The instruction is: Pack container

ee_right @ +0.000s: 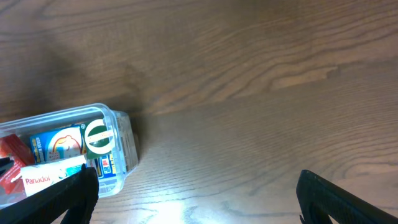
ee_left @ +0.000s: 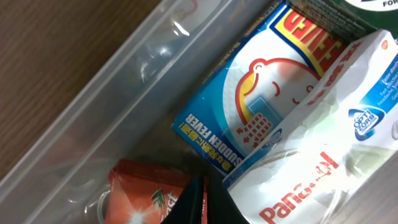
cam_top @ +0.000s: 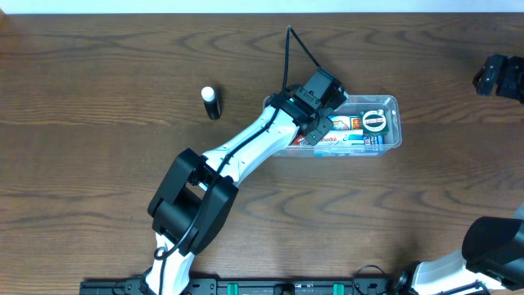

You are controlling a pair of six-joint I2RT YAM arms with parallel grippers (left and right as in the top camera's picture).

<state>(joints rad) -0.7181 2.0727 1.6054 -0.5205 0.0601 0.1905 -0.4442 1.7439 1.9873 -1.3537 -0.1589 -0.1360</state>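
The left jaws are shut tight, down inside the container (cam_top: 395, 123), right by a red packet (ee_left: 143, 196). Past it lie a blue box (ee_left: 249, 106) and a white packet (ee_left: 323, 155). The container sits at 2 o'clock from the middle of the desk (cam_top: 98, 180). The right jaws are wide open, holding nothing.

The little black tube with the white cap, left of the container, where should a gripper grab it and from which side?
Grip the black tube at the middle of its dark body, coming straight down from above. It seems to stand upright on the table, well apart from the container, so the jaws can close across its narrow width.
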